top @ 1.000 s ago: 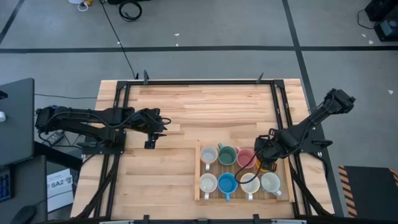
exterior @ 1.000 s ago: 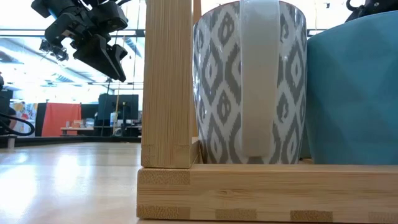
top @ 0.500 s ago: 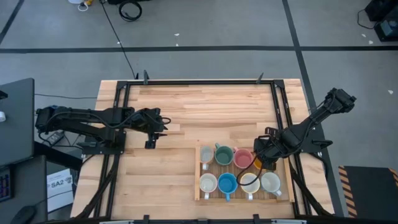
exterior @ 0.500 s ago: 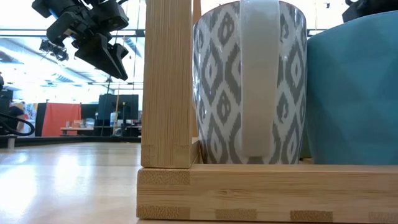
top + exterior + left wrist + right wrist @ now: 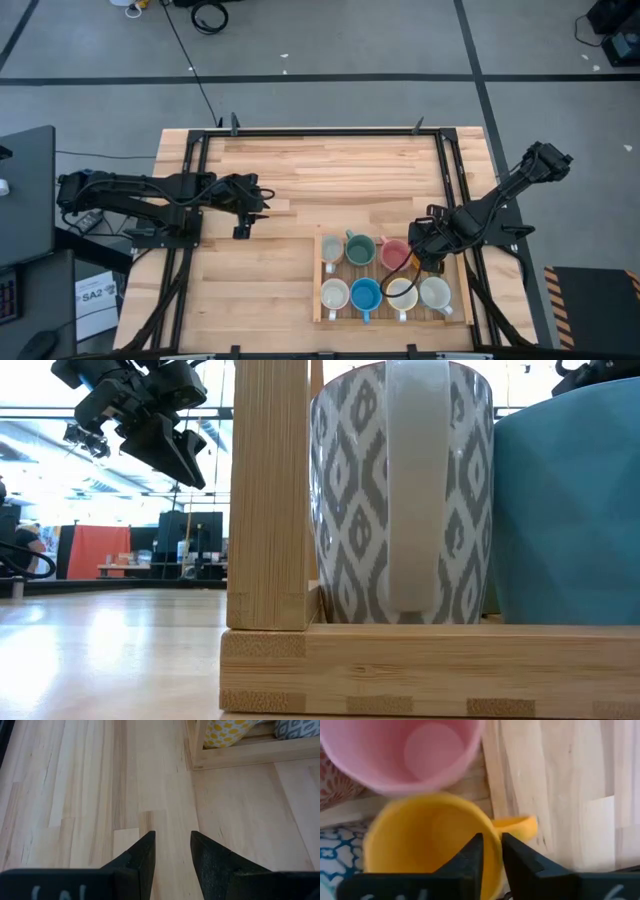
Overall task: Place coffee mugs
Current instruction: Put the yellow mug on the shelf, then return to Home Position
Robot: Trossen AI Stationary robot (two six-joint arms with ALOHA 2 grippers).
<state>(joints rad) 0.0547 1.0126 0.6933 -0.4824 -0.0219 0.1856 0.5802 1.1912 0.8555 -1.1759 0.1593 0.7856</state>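
Orange mug (image 5: 427, 842) sits directly under the right end effector (image 5: 418, 255), at the far right corner of the tray (image 5: 318, 300). In the right wrist view the two dark fingers (image 5: 470, 857) straddle its rim, one inside the cup and one outside near the handle, a narrow gap between them; whether they press the wall or have let go, I cannot tell. The pink mug (image 5: 405, 750) stands just beside it, touching or nearly so.

From above, the tray holds two rows: a white mug (image 5: 334, 249), a green one (image 5: 361, 248) and the pink one in the far row, with the orange one mostly hidden beneath the end effector; the near row has a white mug (image 5: 334, 294), a blue one (image 5: 365, 294) and two more white ones (image 5: 402, 293) (image 5: 435, 292).

The right arm reaches in from the bench's right edge, bent down over the tray's corner. The left arm lies stretched across the left side of the bench (image 5: 330, 180), its end effector (image 5: 243, 210) above bare wood, fingers slightly parted and gripping nothing.

Mugs crowd the tray closely. Beyond its far and left edges the bench lies open; the right rail of the frame runs near the tray's right side.
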